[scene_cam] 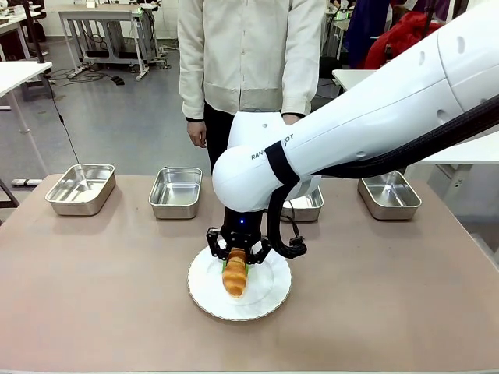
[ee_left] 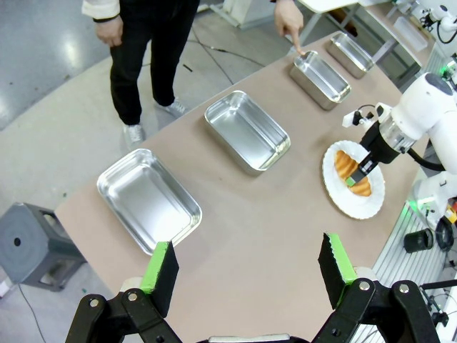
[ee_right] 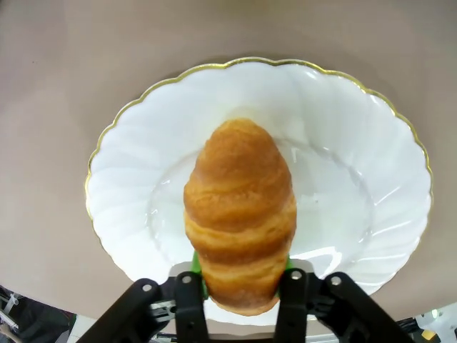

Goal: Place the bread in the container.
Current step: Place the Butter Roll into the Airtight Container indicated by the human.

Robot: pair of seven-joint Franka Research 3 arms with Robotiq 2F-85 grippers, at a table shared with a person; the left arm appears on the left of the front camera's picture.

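The bread [scene_cam: 235, 279], a golden-brown croissant [ee_right: 240, 207], lies on a round white scalloped plate [scene_cam: 269, 300]. My right gripper [scene_cam: 235, 265] comes down from above and is shut on the croissant's far end, a green pad on each side [ee_right: 240, 286]. Several shiny steel containers stand in a row at the far side: [scene_cam: 81, 188], [scene_cam: 176, 192], [scene_cam: 389, 194], and one [scene_cam: 306, 207] half hidden behind my right arm. My left gripper [ee_left: 249, 275] hangs open high above the table's left end, with nothing in it.
A person stands at the far edge. In the left wrist view, one hand [ee_left: 288, 18] reaches down with a finger at the rim of the third tray [ee_left: 320, 77]. The bare brown table [scene_cam: 93, 280] stretches out on both sides of the plate.
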